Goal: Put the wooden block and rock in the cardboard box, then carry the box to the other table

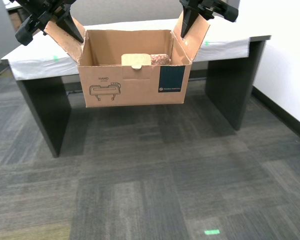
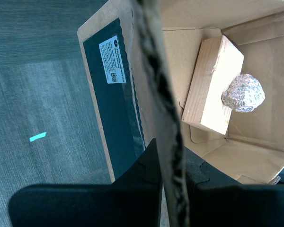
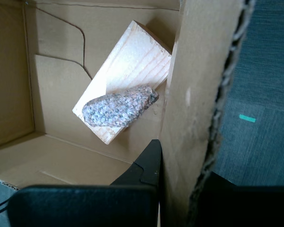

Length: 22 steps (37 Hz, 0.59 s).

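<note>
My first gripper (image 3: 182, 170), jaws clamped on the exterior view's right flap, and my second gripper (image 2: 173, 163), clamped on the left flap, hold the cardboard box (image 1: 135, 90) clear of the grey carpet (image 1: 140, 175). Contents: the wooden block (image 3: 132, 61) near the middle, with the rock (image 3: 118, 108) resting on it. Surroundings: the other table (image 1: 35, 60), white-draped, just beyond the box; white wall (image 1: 290, 60) at right; open carpet on the near side with green tape mark (image 1: 211, 231).

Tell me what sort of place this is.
Probably an office or lab room: grey carpet tiles with a green tape mark, a dark-legged table under white cloth, and a black baseboard along a white wall.
</note>
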Motion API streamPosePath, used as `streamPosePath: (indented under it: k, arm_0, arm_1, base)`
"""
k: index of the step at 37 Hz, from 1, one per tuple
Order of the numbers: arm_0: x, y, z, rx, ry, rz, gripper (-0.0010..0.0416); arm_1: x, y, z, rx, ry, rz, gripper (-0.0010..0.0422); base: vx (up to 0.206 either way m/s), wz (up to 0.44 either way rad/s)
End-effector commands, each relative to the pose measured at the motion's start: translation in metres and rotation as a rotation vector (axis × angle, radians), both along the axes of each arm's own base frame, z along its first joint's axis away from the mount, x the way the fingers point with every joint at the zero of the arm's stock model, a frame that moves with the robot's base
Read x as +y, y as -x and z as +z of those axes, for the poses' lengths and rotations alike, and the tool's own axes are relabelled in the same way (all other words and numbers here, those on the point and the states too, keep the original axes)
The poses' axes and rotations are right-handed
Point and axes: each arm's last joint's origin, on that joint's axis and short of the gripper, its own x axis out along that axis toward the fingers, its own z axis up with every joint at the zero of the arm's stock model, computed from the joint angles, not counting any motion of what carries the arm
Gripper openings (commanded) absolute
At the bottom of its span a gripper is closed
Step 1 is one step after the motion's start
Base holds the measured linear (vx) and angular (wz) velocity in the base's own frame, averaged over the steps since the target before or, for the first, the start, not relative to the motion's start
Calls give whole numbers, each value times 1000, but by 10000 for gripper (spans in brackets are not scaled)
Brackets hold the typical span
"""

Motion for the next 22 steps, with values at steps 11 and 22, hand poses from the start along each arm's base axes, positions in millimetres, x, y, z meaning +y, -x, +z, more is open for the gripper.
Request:
streamPosePath:
  k: [11, 22]
  arm_0:
    - [0, 1, 0, 27, -1, -43, -1]
    - [-2, 0, 0, 20, 36, -99, -1]
  arm_1:
    - [0, 0, 1, -23, -12, -25, -1]
    - [-2, -5, 4, -96, 15, -55, -1]
  base:
    - [137, 163]
    - [118, 47]
